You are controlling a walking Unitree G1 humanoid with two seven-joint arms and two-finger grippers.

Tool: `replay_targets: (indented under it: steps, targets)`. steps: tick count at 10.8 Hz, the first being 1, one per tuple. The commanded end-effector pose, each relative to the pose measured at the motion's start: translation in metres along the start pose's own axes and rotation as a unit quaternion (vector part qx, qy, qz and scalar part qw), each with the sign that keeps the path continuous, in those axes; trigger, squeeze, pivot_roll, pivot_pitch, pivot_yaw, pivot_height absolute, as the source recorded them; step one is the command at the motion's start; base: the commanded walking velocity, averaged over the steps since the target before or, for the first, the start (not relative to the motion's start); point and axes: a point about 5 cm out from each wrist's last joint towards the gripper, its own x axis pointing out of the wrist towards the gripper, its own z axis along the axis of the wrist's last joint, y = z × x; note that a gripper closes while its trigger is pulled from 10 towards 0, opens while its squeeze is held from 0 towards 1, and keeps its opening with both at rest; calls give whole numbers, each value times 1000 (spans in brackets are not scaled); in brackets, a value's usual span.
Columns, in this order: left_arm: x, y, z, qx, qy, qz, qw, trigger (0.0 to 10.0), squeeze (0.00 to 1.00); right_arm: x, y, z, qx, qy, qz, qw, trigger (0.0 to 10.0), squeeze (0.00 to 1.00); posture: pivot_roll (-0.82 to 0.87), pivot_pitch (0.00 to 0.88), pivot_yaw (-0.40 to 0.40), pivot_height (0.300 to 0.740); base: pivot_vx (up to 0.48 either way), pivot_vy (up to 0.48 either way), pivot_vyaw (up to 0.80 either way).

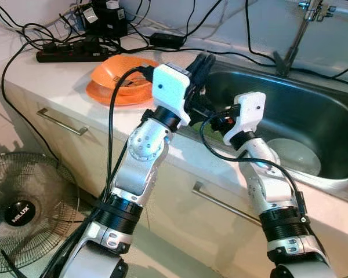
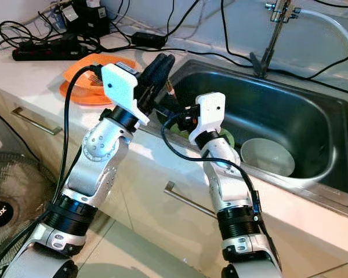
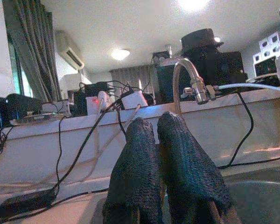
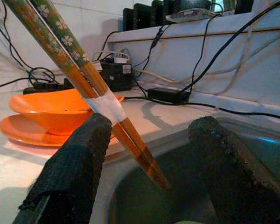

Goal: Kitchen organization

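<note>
Now left claw (image 3: 157, 140) closed, empty; right claw (image 4: 149, 163) spread wide by chopsticks at sink rim.

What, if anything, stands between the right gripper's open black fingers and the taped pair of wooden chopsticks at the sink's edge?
Nothing visible does. The taped wooden chopsticks slant down over the steel sink rim, close beside one finger of the right gripper, whose jaws stand open around open space.

both arms are silver metal with rounded joint housings and black ribbed collars near the lower segments. each wrist carries a white boxy camera housing. black cables loop along the arms. the left end effector (image 2: 161, 65) and right end effector (image 4: 149, 154) have long black textured fingers.
</note>
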Motion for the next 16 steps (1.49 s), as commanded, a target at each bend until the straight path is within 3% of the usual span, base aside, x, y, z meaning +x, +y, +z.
replay_targets:
  steps: [1,5,10,11,12,16]
  targets:
    - [-2,-7,-3,-11,10,-18,1000,10000,0,1,5,4,6,-8,12,1000,10000,0,121,26,-14,740,0,0,0]
    - [0,-7,-2,-15,5,-14,1000,10000,0,1,14,4,25,-7,43,999,10000,0,123,39,-18,740,0,0,0]
    - [-1,-16,-6,-38,23,-39,998,10000,0,4,14,7,33,-13,23,999,10000,0,124,45,-12,740,0,0,0]
    - [-2,-18,-7,-42,25,-43,998,10000,0,4,13,7,32,-14,20,999,6235,0,124,45,-11,740,0,0,0]
    - [-1,-19,-8,-43,27,-46,998,10000,0,4,13,7,32,-16,21,999,0,0,125,44,-12,740,0,0,0]
    - [-2,-18,-9,-44,33,-46,997,10000,0,6,14,7,33,-16,21,999,0,0,130,43,-13,740,0,0,0]
